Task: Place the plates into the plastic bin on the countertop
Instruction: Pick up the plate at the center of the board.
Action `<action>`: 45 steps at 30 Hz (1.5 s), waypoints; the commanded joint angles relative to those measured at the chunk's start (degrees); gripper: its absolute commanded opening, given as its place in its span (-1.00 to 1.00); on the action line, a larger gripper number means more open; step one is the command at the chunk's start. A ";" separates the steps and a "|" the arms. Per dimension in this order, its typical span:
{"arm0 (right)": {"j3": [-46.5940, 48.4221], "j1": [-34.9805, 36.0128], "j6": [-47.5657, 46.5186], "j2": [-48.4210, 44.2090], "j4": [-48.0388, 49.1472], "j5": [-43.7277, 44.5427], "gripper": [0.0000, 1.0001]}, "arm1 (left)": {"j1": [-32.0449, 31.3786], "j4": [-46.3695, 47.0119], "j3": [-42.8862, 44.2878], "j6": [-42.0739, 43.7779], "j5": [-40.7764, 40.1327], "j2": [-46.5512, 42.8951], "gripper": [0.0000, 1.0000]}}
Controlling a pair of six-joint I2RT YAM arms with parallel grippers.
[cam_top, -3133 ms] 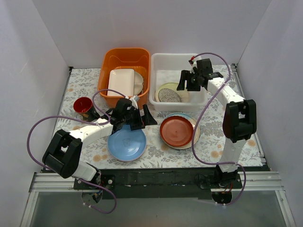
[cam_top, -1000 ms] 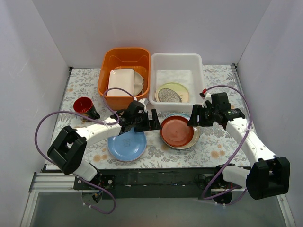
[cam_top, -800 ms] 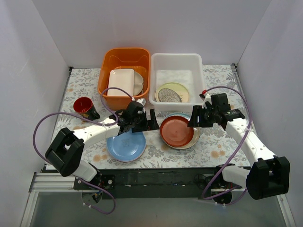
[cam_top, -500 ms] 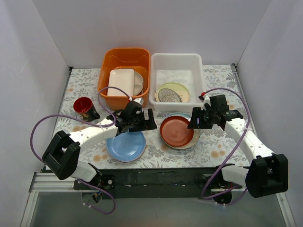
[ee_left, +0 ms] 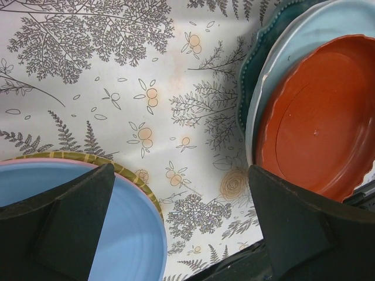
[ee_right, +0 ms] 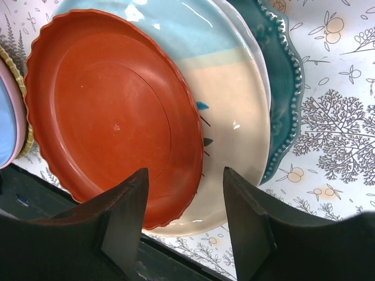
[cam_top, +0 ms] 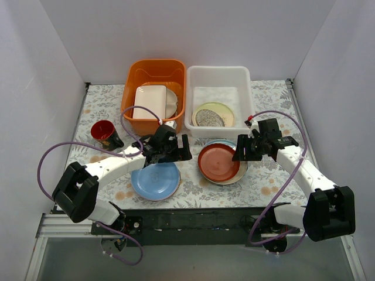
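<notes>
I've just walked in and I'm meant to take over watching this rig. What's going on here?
Two robot arms are loading plates into the white bin. Two already lie in it, a speckled grey plate on a cream plate. The right arm has its jaws apart over the right edge of the stack topped by the red-brown plate, gripping nothing. The left arm hovers, jaws wide open, between that stack and the blue plate.

Teal plate mostly hidden under stack; white dish perhaps a plate.
</notes>
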 commanded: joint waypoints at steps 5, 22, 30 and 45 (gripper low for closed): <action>-1.35 0.21 -1.16 1.06 2.44 -0.31 0.09 | -0.12 -0.79 2.52 0.68 -1.59 -2.70 0.96; -3.81 0.21 -0.54 2.99 5.16 -2.50 -0.11 | -0.12 -0.09 4.10 0.50 -0.72 -1.47 0.96; -4.16 0.21 -0.63 3.17 5.34 -1.89 -0.28 | -0.12 0.26 4.28 0.42 -0.19 -0.86 0.96; -4.07 0.21 -0.63 3.52 5.43 -1.36 -0.87 | -0.03 0.70 3.93 0.33 -0.19 -0.59 0.96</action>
